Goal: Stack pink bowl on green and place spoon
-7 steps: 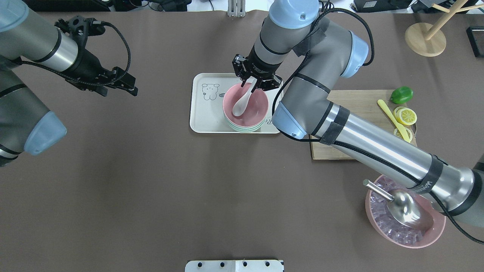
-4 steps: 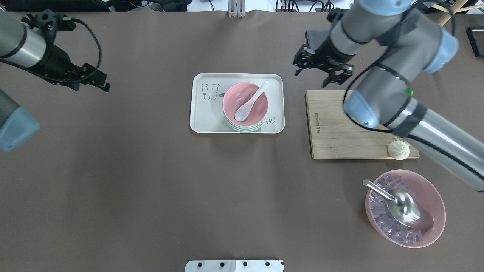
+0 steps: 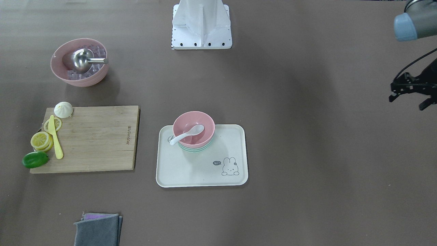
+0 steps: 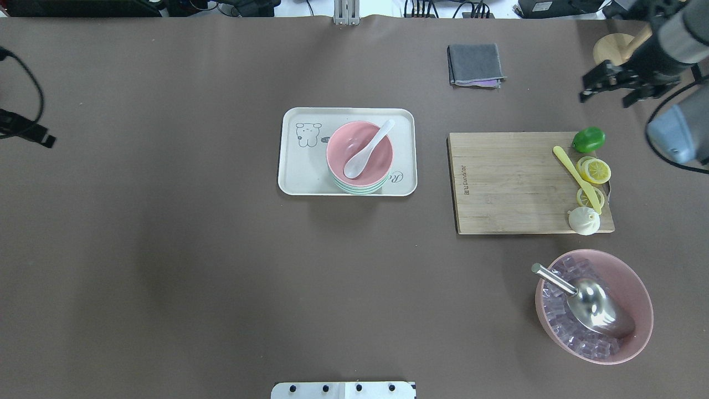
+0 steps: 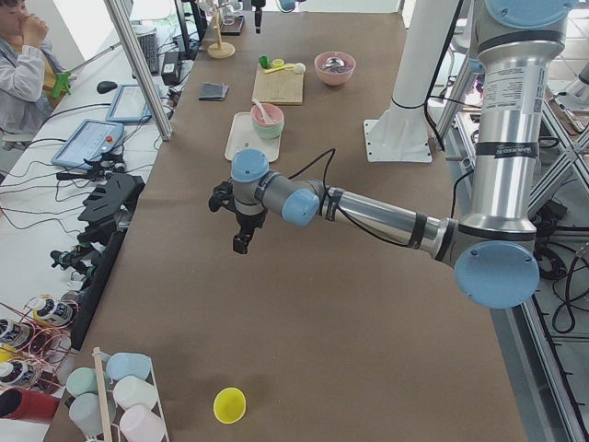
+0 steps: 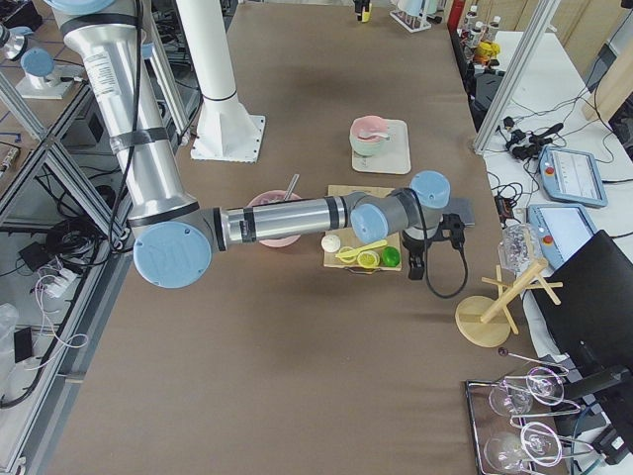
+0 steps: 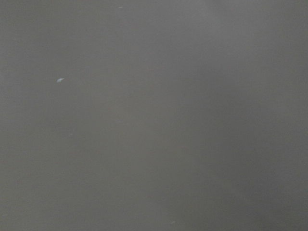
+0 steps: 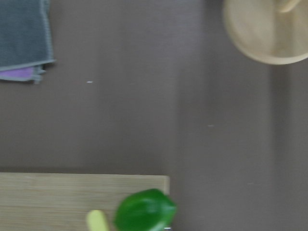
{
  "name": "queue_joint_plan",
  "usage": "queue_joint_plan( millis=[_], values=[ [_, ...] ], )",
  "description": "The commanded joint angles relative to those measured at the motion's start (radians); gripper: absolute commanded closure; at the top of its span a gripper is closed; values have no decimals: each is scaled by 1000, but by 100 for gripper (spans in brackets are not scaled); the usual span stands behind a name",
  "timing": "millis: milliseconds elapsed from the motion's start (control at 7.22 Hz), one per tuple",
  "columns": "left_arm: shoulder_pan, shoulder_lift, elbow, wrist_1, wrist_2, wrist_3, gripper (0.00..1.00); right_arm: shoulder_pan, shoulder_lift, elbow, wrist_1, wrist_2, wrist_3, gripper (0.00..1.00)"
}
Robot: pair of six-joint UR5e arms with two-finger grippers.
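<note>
At the far left edge of the overhead view only a black tip of the left gripper [image 3: 407, 102] shows. The front-facing view shows its two fingers spread apart and holding nothing, over bare brown table well apart from the tray. In the middle of the overhead view, a cream rectangular tray [image 4: 299, 172] with a bear drawing carries the stack. The round pink bowl [image 4: 379, 166] sits nested in the pale green bowl [image 4: 357, 191], whose rim peeks out beneath it. The white soup spoon [image 4: 368, 148] lies in the pink bowl, scoop in the hollow and handle resting on the rim toward the upper right. In the upper right corner the right gripper [image 4: 606, 98] hangs with fingers parted and empty. It is well apart from the bowls, past a wooden cutting board [image 4: 509, 188] and near a green lime [image 4: 588, 139].
</note>
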Motion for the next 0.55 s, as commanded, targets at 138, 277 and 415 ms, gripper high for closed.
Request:
queue_joint_plan(
  millis=[138, 277, 415],
  values=[
    [-69, 96, 20, 1, -19, 109, 2, 80, -28, -87, 8, 25, -189, 0],
    [-71, 97, 21, 1, -21, 106, 2, 80, -26, -87, 10, 25, -190, 0],
    [-71, 96, 20, 1, -24, 106, 2, 80, -25, -89, 8, 25, -189, 0]
  ],
)
